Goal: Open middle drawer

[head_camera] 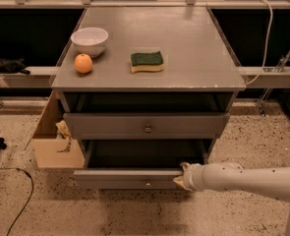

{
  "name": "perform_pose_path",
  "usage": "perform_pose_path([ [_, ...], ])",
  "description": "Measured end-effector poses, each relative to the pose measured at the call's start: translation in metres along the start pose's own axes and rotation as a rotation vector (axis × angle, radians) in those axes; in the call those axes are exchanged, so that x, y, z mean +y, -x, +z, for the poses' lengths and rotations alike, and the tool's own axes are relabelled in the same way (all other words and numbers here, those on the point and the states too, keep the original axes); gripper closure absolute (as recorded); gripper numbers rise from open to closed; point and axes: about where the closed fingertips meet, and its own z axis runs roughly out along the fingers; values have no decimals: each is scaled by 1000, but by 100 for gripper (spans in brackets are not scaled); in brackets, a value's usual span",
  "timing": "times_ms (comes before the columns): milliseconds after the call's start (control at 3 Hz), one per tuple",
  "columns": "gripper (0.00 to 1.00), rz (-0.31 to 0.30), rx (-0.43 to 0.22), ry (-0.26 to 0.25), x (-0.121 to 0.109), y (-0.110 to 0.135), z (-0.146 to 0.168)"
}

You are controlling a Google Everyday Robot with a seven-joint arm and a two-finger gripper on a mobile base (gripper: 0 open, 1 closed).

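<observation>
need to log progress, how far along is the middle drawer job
Mostly done: the middle drawer stands pulled out, with its dark inside showing behind the front. In hand: the gripper is at the right end of that front's top edge. Left: perhaps a further pull, since whether the drawer is fully out cannot be judged, then backing the arm away. The upper drawer also sits partly out.

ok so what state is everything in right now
middle drawer: pulled out, open
upper drawer: pulled partly out
tool: at the right end of the middle drawer's front
bowl: upright, looks empty
orange: whole, beside the bowl
sponge: lying flat, green side up
cardboard box: open, on the floor
</observation>
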Motion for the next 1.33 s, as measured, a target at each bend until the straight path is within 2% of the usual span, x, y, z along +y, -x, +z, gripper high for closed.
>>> perform_pose_path([
  [333, 100, -19, -9, 12, 11, -2, 2],
  [667, 100, -19, -9, 12, 10, -1, 0],
  [1000, 100, -11, -10, 20, 26, -15, -4],
  [1333, 100, -11, -10, 20, 24, -12, -8],
])
